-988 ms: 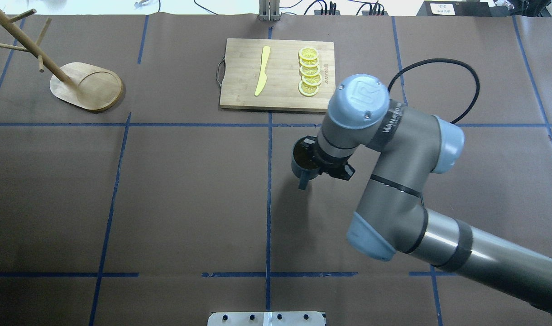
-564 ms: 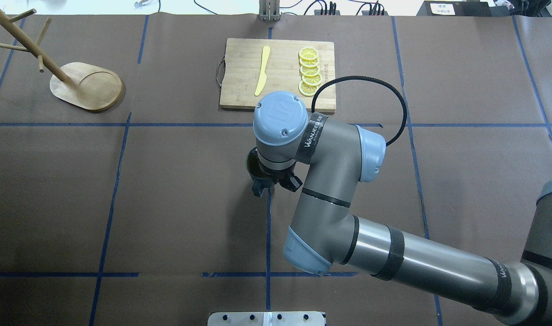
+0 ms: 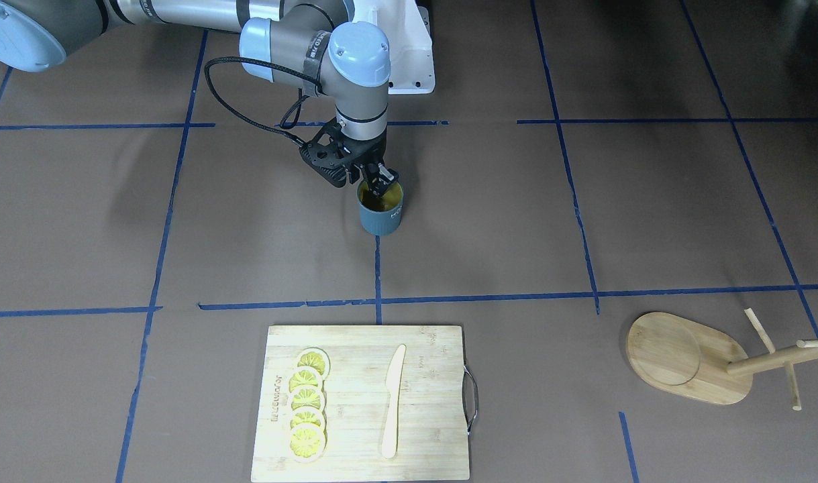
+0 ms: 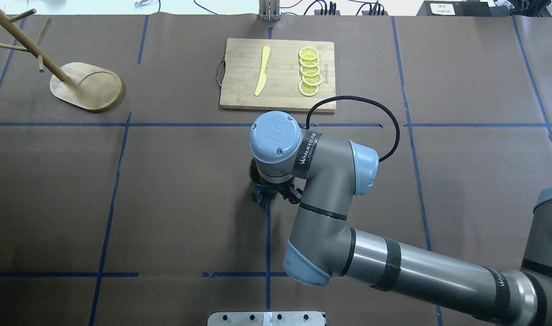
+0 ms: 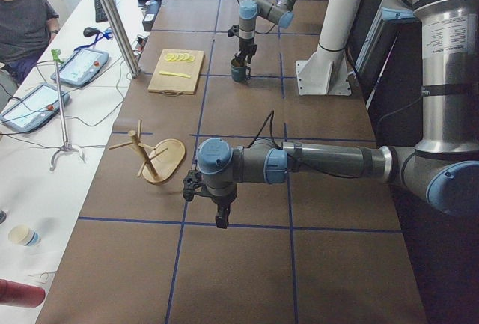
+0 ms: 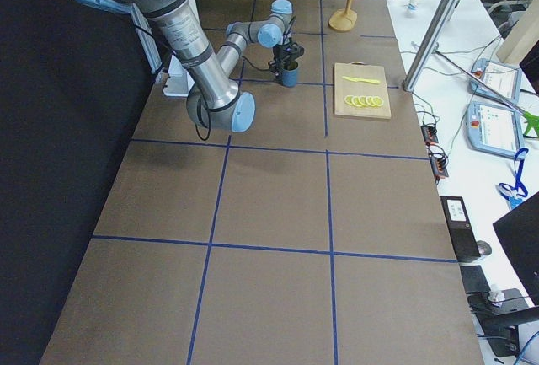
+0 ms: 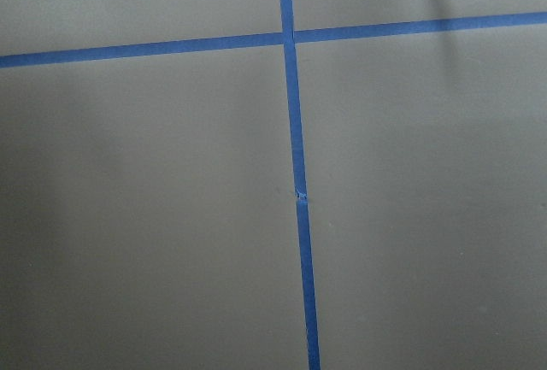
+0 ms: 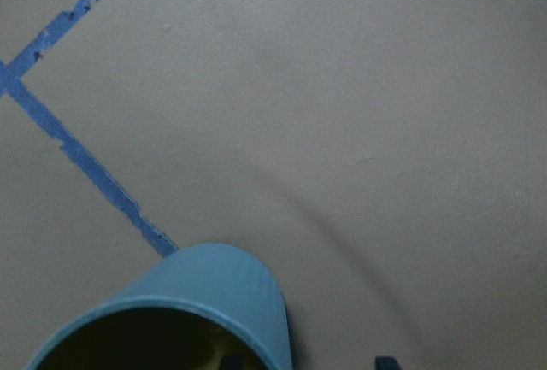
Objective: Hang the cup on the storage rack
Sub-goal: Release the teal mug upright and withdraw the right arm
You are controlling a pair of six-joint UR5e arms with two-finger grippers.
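1 cup (image 3: 380, 218) | 1 rack (image 3: 684, 359) | 1 board (image 3: 355, 402) | 1 knife (image 3: 392, 399) | likely 5 lemon slices (image 3: 307, 402)

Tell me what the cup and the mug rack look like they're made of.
The cup: likely ceramic, though enamelled metal or plastic can't be ruled out; smooth, matte-looking blue-grey outside, yellow inside. The storage rack: pale unpainted wood, possibly bamboo, judging by its warm tan tone, faint grain and plain dowel pegs.

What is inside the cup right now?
One finger of the right pincer reaches inside the cup, against its yellow wall. The cup's bottom is hidden by the pincer and shadow.
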